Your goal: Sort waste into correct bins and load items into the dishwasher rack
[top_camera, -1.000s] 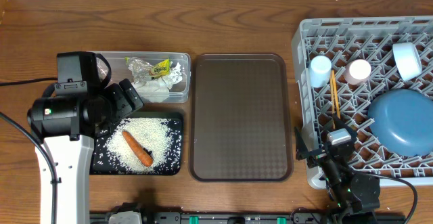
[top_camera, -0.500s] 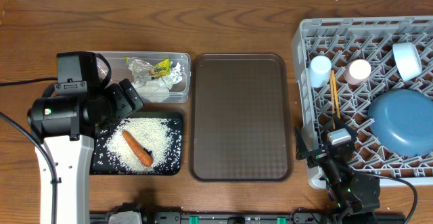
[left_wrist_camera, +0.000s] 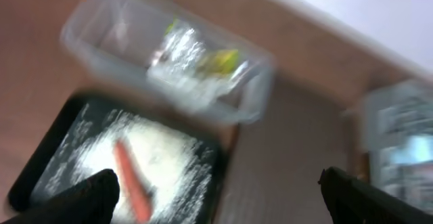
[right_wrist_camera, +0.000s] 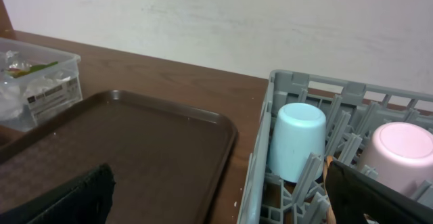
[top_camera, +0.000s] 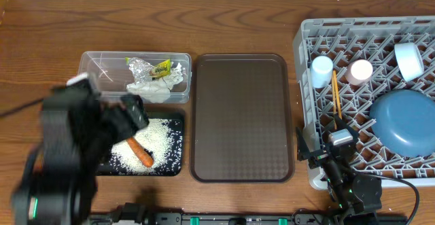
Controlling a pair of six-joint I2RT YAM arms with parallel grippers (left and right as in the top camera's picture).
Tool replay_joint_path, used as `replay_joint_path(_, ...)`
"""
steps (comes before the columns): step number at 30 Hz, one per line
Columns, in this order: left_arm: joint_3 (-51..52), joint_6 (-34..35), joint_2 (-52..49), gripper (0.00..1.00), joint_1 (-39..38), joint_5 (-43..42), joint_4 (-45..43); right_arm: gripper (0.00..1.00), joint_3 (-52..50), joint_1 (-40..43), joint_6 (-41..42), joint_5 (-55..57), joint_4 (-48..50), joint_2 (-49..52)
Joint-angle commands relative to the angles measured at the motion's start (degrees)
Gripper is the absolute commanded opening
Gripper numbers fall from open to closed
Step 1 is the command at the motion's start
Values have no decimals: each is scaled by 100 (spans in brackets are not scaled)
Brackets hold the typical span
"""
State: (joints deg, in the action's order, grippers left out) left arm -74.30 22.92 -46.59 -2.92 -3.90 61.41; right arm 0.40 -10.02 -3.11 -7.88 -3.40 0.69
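Note:
The orange carrot [top_camera: 141, 151] [left_wrist_camera: 129, 181] lies on rice in the black tray [top_camera: 176, 160] [left_wrist_camera: 46, 164]. Behind it stands the clear tub [top_camera: 109, 62] [left_wrist_camera: 101, 31] of crumpled wrappers. My left gripper [top_camera: 134, 113] [left_wrist_camera: 218, 198] hangs open and empty over the black tray, blurred by motion. The grey dishwasher rack [top_camera: 304, 45] [right_wrist_camera: 270, 116] holds the light blue cup [top_camera: 321, 69] [right_wrist_camera: 296, 139], pink cup [top_camera: 361, 71] [right_wrist_camera: 399, 153], chopsticks [top_camera: 336, 92], white-and-blue bowl [top_camera: 410, 60] and blue plate [top_camera: 406, 122]. My right gripper [top_camera: 325, 151] [right_wrist_camera: 220, 198] stands open and empty at the rack's front-left corner.
A large brown serving tray [top_camera: 241, 116] [right_wrist_camera: 135, 149] lies between the bins and the rack, with nothing on it. The left arm's bulk covers the table's front left. Bare wooden tabletop [top_camera: 224, 28] runs along the back.
My left arm has swung toward the table's front and is blurred; the clear tub's left end now shows. The right arm and all objects have stayed put.

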Motion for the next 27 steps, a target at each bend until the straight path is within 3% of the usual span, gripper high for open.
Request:
replay_joint_path(1,411,24,807,98,-245,55,-273,99,-9,42,90,57,-26,-31)
replay_joint_path(11,2997,31,3136,98,-332,50,-2299,99,-9,42,92,57,-26,-31)
replay_joint_path(15,4288,35,3775,98,-334,50,-3812,99,-9,42,92,57,-26,-31)
replay_joint_path(21,6011,614,4380,98,-382,52,-6406,99,-9,42,92,57,-26,-31)
replay_joint_path(27,6848,610,4627,98,-494,59,-6988,99,-9,42,92,57,-26,-31)
